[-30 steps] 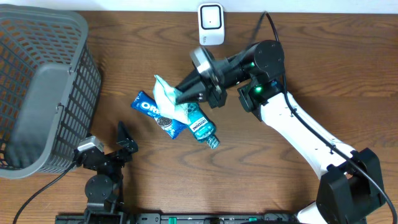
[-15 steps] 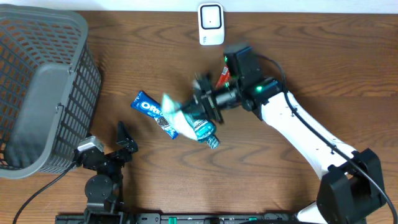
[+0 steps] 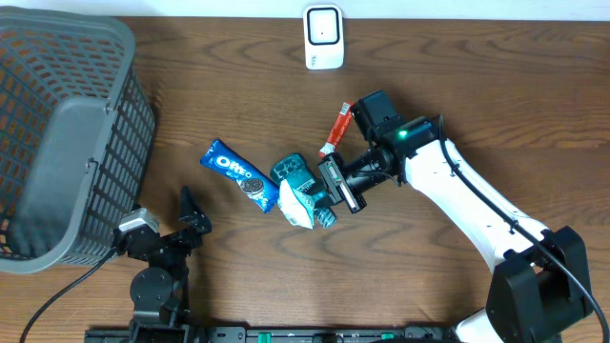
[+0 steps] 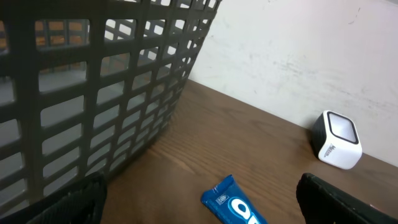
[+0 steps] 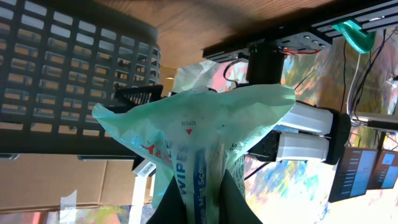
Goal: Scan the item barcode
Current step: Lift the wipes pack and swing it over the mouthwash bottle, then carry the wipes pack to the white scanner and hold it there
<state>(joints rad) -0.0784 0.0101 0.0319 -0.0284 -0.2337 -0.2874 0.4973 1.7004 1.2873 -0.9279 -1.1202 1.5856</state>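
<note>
Right gripper (image 3: 322, 196): jaws clamped on a pale green wipes packet (image 5: 208, 134), pinched at its lower edge; "WIPES" reads along the wrapper in the right wrist view, with a small red triangle mark above it. Packet is held over mid-table, overlapping a teal bottle (image 3: 291, 172) whose label is too small to read, just right of a blue "OREO" pack (image 3: 233, 170) and well apart from the white scanner (image 3: 324, 37) at the far edge. Red sachet (image 3: 335, 130) lies beside the right arm. Left gripper (image 3: 181, 227): jaws spread wide, holding nothing, near the grey basket (image 3: 57, 143).
</note>
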